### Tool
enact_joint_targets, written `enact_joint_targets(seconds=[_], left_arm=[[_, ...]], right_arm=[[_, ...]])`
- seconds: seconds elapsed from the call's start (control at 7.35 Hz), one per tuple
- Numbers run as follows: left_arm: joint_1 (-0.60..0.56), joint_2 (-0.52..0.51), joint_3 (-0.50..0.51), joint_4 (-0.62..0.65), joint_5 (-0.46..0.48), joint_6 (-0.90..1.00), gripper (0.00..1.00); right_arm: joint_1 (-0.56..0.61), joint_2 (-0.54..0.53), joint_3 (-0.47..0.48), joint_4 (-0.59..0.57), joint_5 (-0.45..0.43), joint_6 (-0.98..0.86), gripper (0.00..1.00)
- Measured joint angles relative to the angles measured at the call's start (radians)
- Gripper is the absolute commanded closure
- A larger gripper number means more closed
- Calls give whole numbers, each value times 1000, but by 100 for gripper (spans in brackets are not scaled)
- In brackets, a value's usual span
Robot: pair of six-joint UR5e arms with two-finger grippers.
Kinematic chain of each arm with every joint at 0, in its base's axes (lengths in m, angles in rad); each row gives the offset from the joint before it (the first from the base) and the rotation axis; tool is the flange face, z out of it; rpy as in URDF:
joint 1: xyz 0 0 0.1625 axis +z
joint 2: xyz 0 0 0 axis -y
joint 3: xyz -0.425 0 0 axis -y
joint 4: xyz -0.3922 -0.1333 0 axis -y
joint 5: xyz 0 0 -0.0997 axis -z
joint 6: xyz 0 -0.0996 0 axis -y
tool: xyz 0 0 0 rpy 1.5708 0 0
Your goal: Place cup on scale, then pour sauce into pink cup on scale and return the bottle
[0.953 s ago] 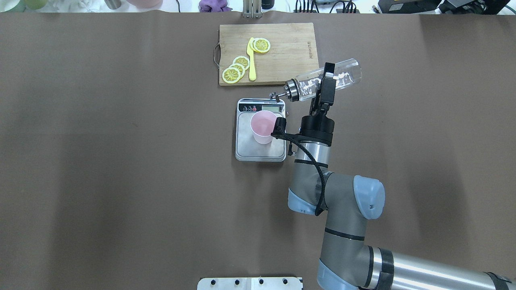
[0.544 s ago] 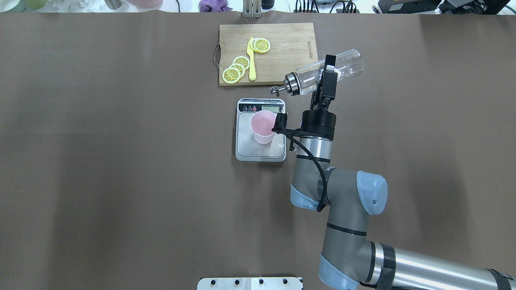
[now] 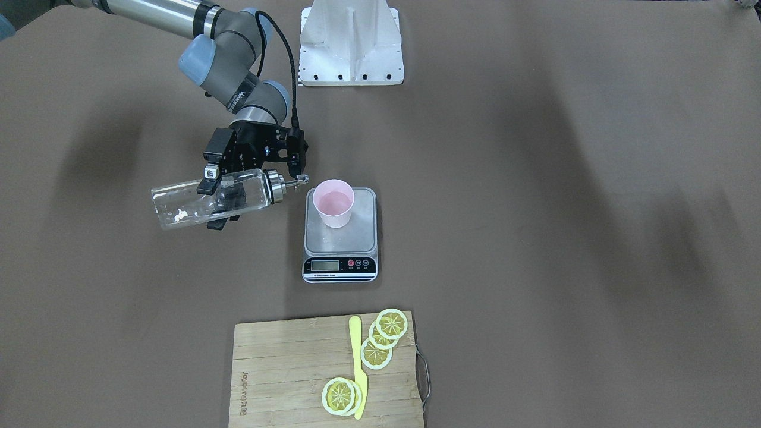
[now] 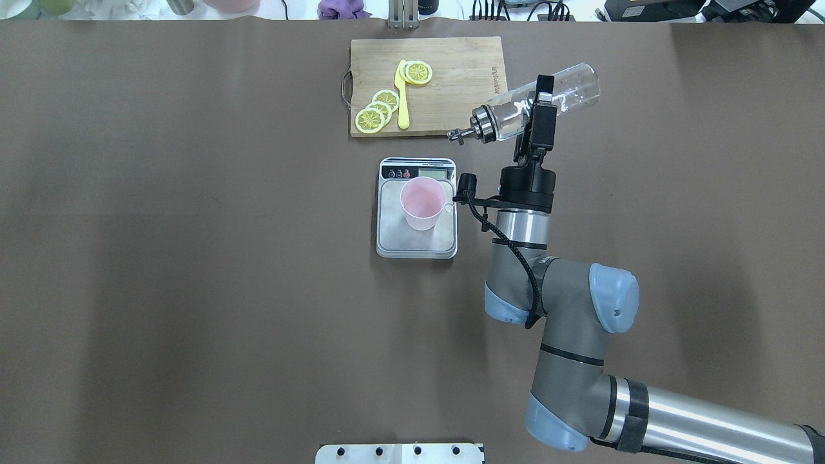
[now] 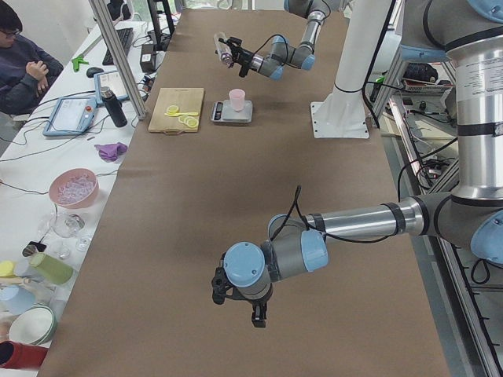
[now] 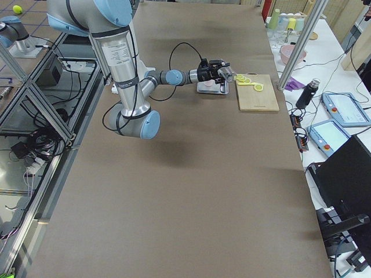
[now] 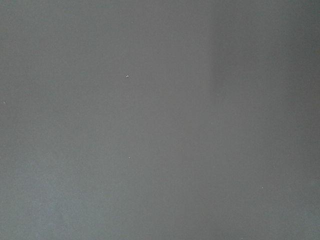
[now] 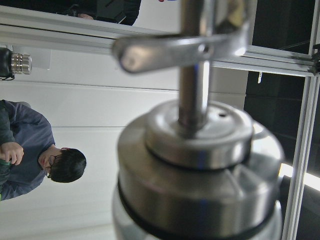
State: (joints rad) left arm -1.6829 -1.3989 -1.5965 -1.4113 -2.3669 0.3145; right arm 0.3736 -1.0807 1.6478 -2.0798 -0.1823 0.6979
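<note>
The right pincer (image 4: 540, 106) is clamped shut across the middle of the bottle (image 4: 573, 89), one finger over the glass and the other under it. It holds the bottle lying nearly level in the upper right of centre in the overhead view. The metal pourer cap (image 4: 482, 122) and thin spout (image 4: 456, 134) point toward the left of the frame.

A second ago the spout hung just at the top edge of the scale (image 4: 393, 238), close to the cup (image 4: 422, 201). Since then the arm has carried the bottle up and to the right in the frame. The spout now hangs high beside the cup, at the edge of the scale. I take this to mean the pour is still to come and the bottle is being brought into place.

The cup stands upright on the scale's steel platform at the frame's centre. How much sauce it holds I cannot tell.

Lemon slices (image 4: 370, 119) and a yellow knife (image 4: 403, 96) lie on the board's left part. The bottle still has to be stood upright on the worktop (image 4: 193, 258), so it must be righted before release.

The left pincer (image 5: 236, 302) hangs far off over bare worktop, seen only from the side, and I cannot tell whether it is open.
</note>
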Motion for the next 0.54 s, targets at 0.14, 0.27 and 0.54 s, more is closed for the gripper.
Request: enact_joint_targets(seconds=[0.14,0.27,0.54], left_arm=[[0,-1,3,0,0,0,2],[0,-2,9,0,-1,0,2],[0,-3,14,0,-1,0,2]], right_arm=[[4,-7,4,1,-17,0,100],[7,-14,9,2,-31,0,100],[9,-32,17,4,-62,-3,100]])
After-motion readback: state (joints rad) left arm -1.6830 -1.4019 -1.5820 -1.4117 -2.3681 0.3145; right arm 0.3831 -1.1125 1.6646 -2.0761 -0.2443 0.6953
